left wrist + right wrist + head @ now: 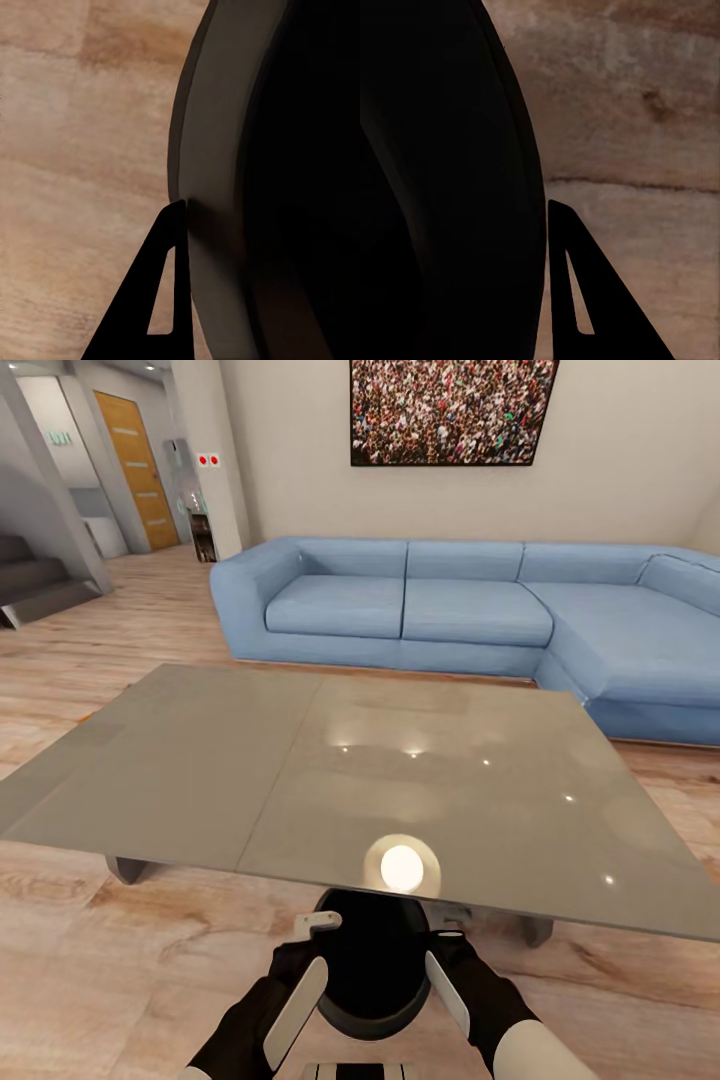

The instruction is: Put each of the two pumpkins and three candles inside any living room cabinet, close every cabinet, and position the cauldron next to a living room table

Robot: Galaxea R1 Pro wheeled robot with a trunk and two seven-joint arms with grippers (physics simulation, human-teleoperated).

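The cauldron [372,960], black and round, hangs low between my two arms right at the near edge of a grey table [200,760]; its far rim goes under the tabletop. My left gripper [322,926] is shut on its left wall and my right gripper [447,940] on its right wall. In the left wrist view one dark finger [161,300] lies against the outside of the cauldron [247,187]. The right wrist view has a finger [585,300] pressed to the cauldron [442,187] too. Pumpkins, candles and cabinet are out of view.
A blue corner sofa [450,610] stands behind the table along the wall. Wooden floor runs around both. Stairs [30,580] and a hallway with an orange door [140,460] lie at the far left. A bright lamp reflection [402,867] shines on the tabletop.
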